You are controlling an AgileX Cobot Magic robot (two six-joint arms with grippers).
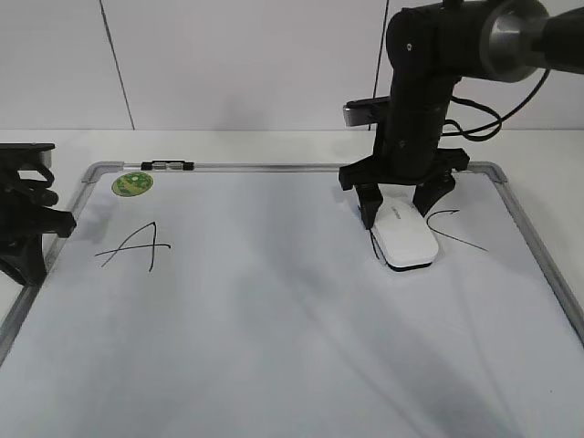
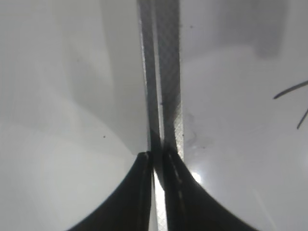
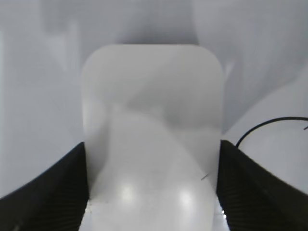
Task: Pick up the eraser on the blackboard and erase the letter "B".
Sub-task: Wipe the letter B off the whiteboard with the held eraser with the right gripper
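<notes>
Right gripper (image 1: 398,211) jaws clamped on the eraser (image 1: 405,237), best kept flat against the blackboard (image 1: 274,301) for even wiping; left gripper (image 2: 159,159) closed.

eraser (image 3: 151,139): white rounded-rectangular block filling the middle of the right wrist view, far corners rounded, top smooth with two small bright glints near the bottom edge and soft grey shadows across it.
right gripper (image 3: 151,192): two dark fingers (image 3: 43,192) rise from the lower corners, one on each long side of the eraser, their inner edges tight against its sides.
blackboard (image 3: 38,86): white glossy surface under and around the eraser, with blurred grey shadows at the top.
marker stroke (image 3: 264,126): thin black curved line on the board, right of the eraser, just above the right finger.
</notes>
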